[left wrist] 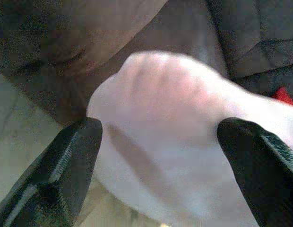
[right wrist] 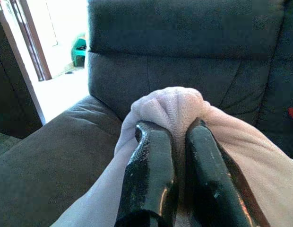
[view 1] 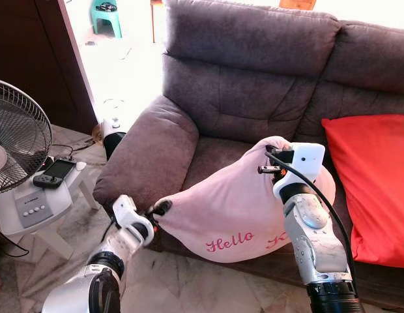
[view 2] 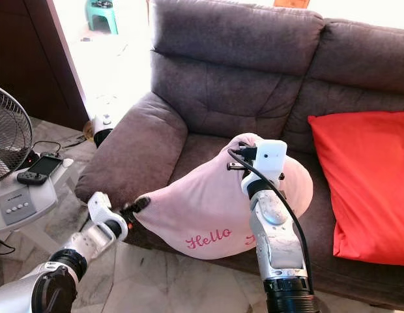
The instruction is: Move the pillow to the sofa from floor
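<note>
We hold the pink pillow (view 1: 234, 208) above the sofa (view 1: 254, 91) seat edge, our right gripper (right wrist: 177, 135) clenched on its top corner, our left gripper (left wrist: 160, 156) spread wide around its lower left corner, the seat just behind.

Marble floor (view 1: 169, 280), fan (view 1: 16, 134), sunlit doorway (view 1: 117, 45)

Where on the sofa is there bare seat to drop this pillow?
The bare patch is the seat cushion between the sofa's left armrest and the red cushion; the pink pillow hangs over its front edge. The red cushion crowds the right side. The right gripper pinches the pillow's top; the left gripper is open at its corner.
</note>
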You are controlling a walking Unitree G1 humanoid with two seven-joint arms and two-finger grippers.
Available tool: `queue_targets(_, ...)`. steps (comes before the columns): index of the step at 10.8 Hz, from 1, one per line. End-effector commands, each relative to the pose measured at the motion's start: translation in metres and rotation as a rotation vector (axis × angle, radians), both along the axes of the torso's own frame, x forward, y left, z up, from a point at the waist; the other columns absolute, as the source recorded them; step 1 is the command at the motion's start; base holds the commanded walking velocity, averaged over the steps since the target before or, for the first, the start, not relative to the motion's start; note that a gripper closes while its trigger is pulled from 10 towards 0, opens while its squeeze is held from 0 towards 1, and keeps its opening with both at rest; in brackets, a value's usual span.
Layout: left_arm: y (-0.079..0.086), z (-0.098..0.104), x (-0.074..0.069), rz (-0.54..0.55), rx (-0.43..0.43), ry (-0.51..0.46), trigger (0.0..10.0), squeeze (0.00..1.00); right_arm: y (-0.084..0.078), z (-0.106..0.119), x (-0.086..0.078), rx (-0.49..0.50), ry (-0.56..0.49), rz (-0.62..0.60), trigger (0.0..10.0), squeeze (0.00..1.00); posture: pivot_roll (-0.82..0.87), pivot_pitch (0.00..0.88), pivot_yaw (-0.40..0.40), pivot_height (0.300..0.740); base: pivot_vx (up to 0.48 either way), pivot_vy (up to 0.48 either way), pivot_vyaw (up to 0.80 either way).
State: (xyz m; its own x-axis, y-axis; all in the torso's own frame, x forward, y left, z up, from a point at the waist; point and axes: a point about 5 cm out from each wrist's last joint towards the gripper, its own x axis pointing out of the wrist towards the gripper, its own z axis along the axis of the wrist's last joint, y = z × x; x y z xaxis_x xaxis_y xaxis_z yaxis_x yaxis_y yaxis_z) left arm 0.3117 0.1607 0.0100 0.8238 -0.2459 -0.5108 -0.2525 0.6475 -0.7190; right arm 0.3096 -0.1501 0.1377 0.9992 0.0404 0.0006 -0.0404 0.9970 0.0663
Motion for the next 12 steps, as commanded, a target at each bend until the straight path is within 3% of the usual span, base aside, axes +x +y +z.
queue_targets(1,-0.002,-0.005,-0.004,-0.001,0.019,0.044,10.0,0.00,-0.003,0.028,0.001,0.000,-0.118,-0.005,10.0,0.00,0.00,0.023,-0.076,0.740,0.000,0.000,0.00)
queue_targets(3,-0.002,-0.005,-0.003,0.006,0.019,0.039,10.0,0.00,-0.004,0.029,-0.001,-0.002,-0.121,-0.011,10.0,0.00,-0.01,0.023,-0.072,0.740,0.000,0.000,0.00)
queue_targets(6,0.001,0.004,0.004,0.000,0.049,-0.064,10.0,0.00,-0.004,0.029,-0.002,-0.001,-0.122,-0.013,10.0,0.00,-0.02,0.023,-0.068,0.740,0.000,0.000,0.00)
queue_targets(8,0.008,0.002,0.001,0.020,0.063,-0.117,10.0,0.00,-0.005,0.022,-0.003,-0.006,-0.096,-0.011,10.0,0.00,-0.01,0.021,-0.072,0.740,0.000,0.000,0.00)
queue_targets(11,0.012,-0.003,-0.006,0.015,0.045,-0.127,10.0,0.00,-0.023,-0.001,-0.004,-0.050,0.009,-0.008,10.0,0.00,-0.01,0.017,-0.070,0.740,0.000,0.000,0.00)
queue_targets(12,0.012,-0.001,-0.006,-0.031,0.024,-0.154,10.0,0.00,-0.036,-0.014,-0.008,-0.142,0.090,0.044,10.0,0.00,-0.01,0.013,-0.067,0.740,0.000,0.000,0.00)
